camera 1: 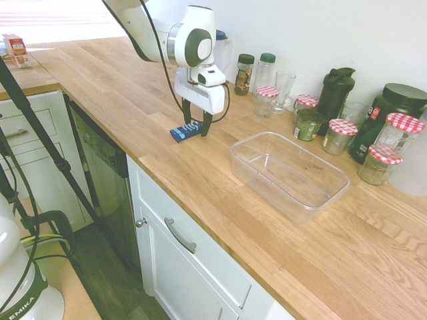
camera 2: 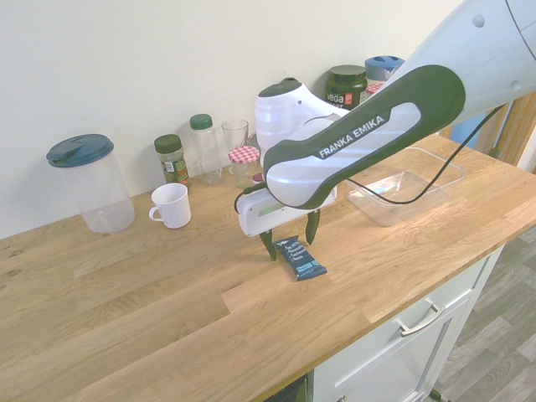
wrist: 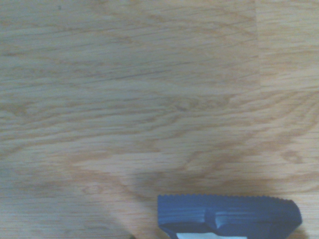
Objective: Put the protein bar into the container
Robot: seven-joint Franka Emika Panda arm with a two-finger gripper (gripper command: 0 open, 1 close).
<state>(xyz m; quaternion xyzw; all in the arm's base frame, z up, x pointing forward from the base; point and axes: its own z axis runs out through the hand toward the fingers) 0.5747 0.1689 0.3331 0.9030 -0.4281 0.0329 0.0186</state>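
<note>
The protein bar (camera 1: 185,131) lies flat on the wooden countertop in its blue wrapper, also seen from the other side (camera 2: 300,257) and, close up, as a crimped blue end (wrist: 229,217) in the wrist view. My gripper (camera 1: 196,127) stands low over it, fingers open and straddling the bar's far end (camera 2: 291,242). Nothing is gripped. The container (camera 1: 289,175), a clear rectangular tub, sits empty on the counter to the right, and appears behind the arm (camera 2: 405,186) in the second exterior view.
Jars with red-checked lids (camera 1: 342,136), spice bottles (camera 1: 244,73), a glass (camera 1: 283,91) and dark tubs (camera 1: 385,117) line the wall behind the container. A white mug (camera 2: 171,205) and a lidded clear jug (camera 2: 90,182) stand by the wall. The counter edge (camera 1: 167,190) runs near the bar.
</note>
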